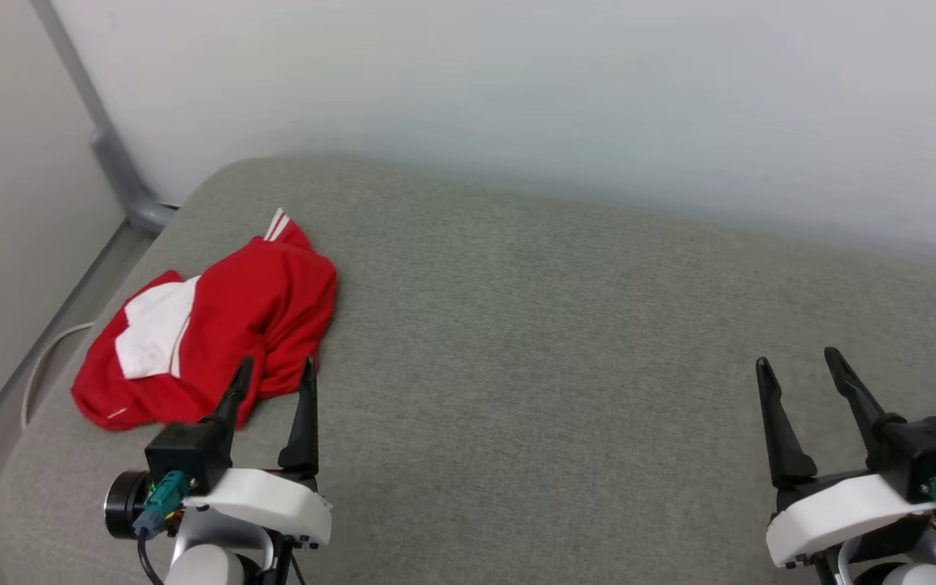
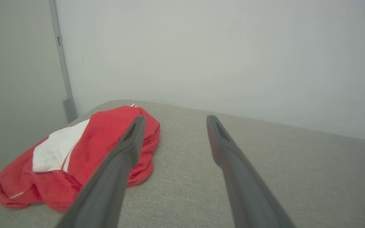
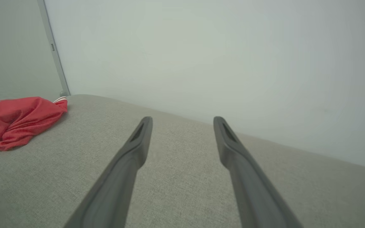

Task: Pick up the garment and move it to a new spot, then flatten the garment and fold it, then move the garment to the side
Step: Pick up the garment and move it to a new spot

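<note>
Soft, even, fairly bright light lies over all three views, and every surface looks matte. The garment (image 1: 216, 325) throws only a thin, blurred shadow on the grey cushion (image 1: 533, 341) by its right edge. The head view is crisp, with the cushion's weave plain to see. Both wrist views look milky and low in contrast, dimmer toward their corners. There the left gripper (image 2: 175, 117) and right gripper (image 3: 182, 118) go soft and blurred toward the bottom edge.
</note>
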`<state>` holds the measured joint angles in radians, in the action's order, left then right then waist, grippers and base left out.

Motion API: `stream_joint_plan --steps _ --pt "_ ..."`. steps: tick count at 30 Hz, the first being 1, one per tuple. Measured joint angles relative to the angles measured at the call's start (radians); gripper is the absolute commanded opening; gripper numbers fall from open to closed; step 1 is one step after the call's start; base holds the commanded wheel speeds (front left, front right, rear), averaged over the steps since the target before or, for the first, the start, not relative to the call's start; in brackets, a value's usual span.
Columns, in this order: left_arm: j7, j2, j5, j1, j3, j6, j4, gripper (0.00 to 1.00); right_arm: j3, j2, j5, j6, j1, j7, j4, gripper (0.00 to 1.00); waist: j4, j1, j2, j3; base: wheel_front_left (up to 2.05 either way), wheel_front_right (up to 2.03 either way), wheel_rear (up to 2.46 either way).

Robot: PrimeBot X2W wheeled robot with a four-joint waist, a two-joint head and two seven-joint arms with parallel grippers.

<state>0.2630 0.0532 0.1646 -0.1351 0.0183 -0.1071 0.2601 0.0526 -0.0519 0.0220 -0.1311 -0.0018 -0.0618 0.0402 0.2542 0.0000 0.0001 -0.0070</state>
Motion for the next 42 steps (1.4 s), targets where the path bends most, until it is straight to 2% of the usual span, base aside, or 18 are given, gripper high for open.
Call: stream_joint_plan --steps 11,19,27,34,38,42 --pt "0.0 -0.001 0.008 -0.006 -0.037 0.0 -0.003 1.0 -0.061 0.0 0.007 0.0 -0.025 0.001 -0.004 1.0 0.151 0.0 0.0 0.011 0.0 0.0 0.0" --pt "0.0 -0.001 0.007 0.002 -0.055 -0.006 -0.005 1.0 -0.068 0.0 0.014 0.0 -0.035 -0.001 -0.008 1.0 0.215 0.0 0.0 0.014 0.0 0.0 0.0" --pt "0.0 -0.001 0.009 0.004 -0.057 -0.008 -0.001 1.0 -0.067 0.0 0.023 0.0 -0.035 -0.004 -0.018 1.0 0.225 0.0 0.0 0.017 0.0 0.0 0.0" --pt "0.0 -0.001 0.038 -0.053 -0.068 -0.009 0.078 1.0 -0.063 0.0 0.021 0.0 -0.054 0.003 -0.011 1.0 0.207 0.0 0.0 0.058 0.0 0.0 0.0" --pt "-0.067 0.011 0.099 -0.138 -0.094 -0.013 0.167 1.0 -0.054 0.001 0.004 0.0 -0.078 0.018 0.004 1.0 0.185 0.0 -0.0001 0.105 0.0 0.0 0.0" --pt "-0.164 0.051 0.169 -0.251 -0.122 -0.016 0.224 1.0 -0.05 0.001 -0.01 0.0 -0.108 0.028 0.02 1.0 0.157 0.0 0.0 0.162 0.0 0.0 0.0"
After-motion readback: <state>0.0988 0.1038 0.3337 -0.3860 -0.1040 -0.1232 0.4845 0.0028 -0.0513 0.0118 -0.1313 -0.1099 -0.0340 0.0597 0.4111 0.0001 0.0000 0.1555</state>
